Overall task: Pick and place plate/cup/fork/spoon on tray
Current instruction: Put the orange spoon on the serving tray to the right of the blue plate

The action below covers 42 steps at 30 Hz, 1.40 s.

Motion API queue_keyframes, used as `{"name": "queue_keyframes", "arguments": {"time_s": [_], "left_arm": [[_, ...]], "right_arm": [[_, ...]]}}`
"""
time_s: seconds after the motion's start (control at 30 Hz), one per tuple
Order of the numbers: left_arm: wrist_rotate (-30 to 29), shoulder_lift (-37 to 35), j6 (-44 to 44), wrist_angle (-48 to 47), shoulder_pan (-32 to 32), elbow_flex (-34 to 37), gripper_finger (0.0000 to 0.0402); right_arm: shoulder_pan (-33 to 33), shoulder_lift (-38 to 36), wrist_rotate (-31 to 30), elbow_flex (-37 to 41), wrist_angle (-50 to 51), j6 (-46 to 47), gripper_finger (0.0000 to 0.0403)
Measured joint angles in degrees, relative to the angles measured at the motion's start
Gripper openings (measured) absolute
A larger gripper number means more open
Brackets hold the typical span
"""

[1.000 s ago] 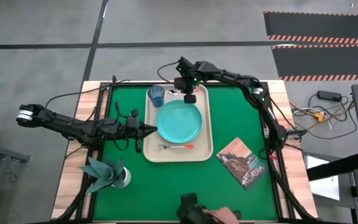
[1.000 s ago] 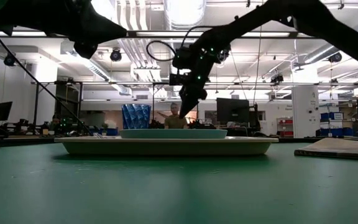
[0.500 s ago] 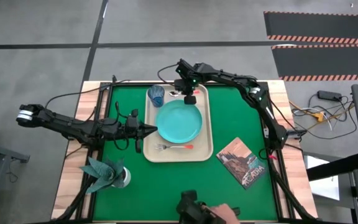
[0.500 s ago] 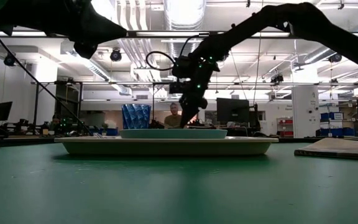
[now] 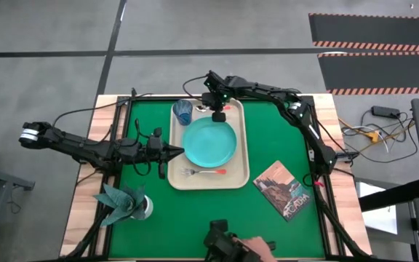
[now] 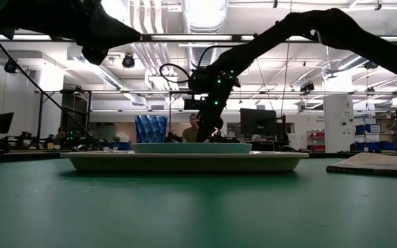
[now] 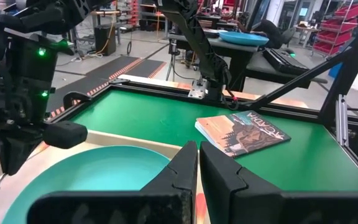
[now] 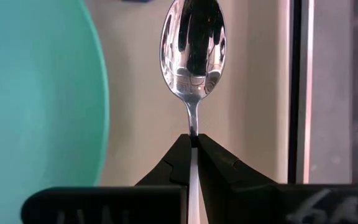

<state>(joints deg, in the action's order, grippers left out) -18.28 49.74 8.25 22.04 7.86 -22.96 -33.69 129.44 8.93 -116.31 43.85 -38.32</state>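
Note:
The beige tray lies mid-table. On it are the turquoise plate, the blue cup in its far left corner, and the fork near its front. My right gripper is low over the tray's far end, between cup and plate, shut on the spoon. The spoon's bowl sticks out ahead of the fingertips. I cannot tell whether the spoon touches the tray. My left gripper waits shut and level by the tray's left rim. My right gripper pinches the spoon's thin stem, just behind the bowl, between its two fingertips. The fingers slant down from the table's right side and lie along the spoon. The handle runs on past the fingers. The bowl points ahead over the tray beside the plate's rim.
A brown book lies on the green mat right of the tray. A pale pot with a teal-leaved plant stands at the near left. A person's hand with a dark device is at the near edge.
My right gripper has sunk toward the tray's far end with the spoon still pinched, edging slightly toward the cup.

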Motion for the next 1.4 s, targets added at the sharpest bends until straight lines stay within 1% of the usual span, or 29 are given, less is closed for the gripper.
{"name": "queue_keyframes", "arguments": {"time_s": [0.57,0.9,1.27,1.4], "left_arm": [[0.00,0.00,0.00,-0.02,0.00,0.00,0.0004],[0.00,0.00,0.00,-0.02,-0.02,0.00,0.0004],[0.00,0.00,0.00,-0.02,0.00,0.00,0.0004],[0.00,0.00,0.00,-0.02,0.00,0.00,0.0004]], "right_arm": [[0.02,0.03,0.37,2.83,-5.74,0.19,0.0009],[0.02,0.10,0.54,4.15,-7.42,0.37,0.0009],[0.03,0.12,0.51,7.89,-10.31,0.30,0.0009],[0.04,0.12,0.52,7.89,-10.62,0.24,0.0019]]}}
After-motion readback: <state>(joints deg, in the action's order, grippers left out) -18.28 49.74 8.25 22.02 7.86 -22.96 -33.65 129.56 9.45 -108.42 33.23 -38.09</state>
